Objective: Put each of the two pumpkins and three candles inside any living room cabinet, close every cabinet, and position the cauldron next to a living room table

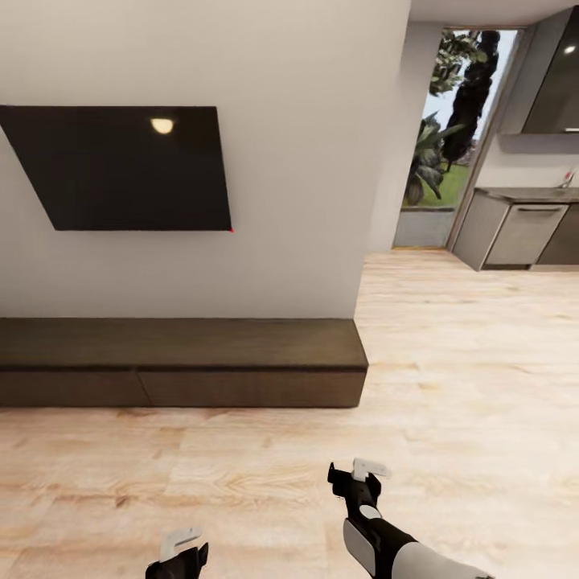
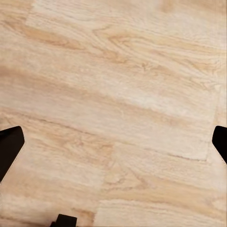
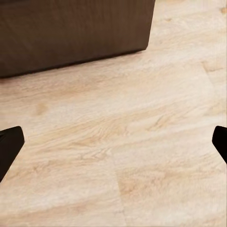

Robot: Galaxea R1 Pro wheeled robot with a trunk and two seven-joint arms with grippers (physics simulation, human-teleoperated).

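The long, low dark-brown cabinet point(image 1: 185, 354) runs along the white wall ahead. Its plain fronts are flush and shut, split by a thin seam. Its right-hand end also appears in the right wrist view as a dark wooden front point(image 3: 71, 33) standing on the floor. My left gripper point(image 1: 181, 555) hangs low at the bottom edge of the head view. In its wrist view the left gripper point(image 2: 113, 144) is open over bare floorboards. My right gripper point(image 1: 358, 474) is held out a little further toward the cabinet. The right gripper point(image 3: 113, 142) is open too and holds nothing. The pumpkins, candles, cauldron and table are out of view.
A dark flat screen point(image 1: 121, 165) hangs on the wall above the cabinet. The wall ends at a corner point(image 1: 378, 201). Past it, light wood floor point(image 1: 466, 362) leads to grey kitchen cupboards point(image 1: 523, 233) and a tall window point(image 1: 446, 137) at the far right.
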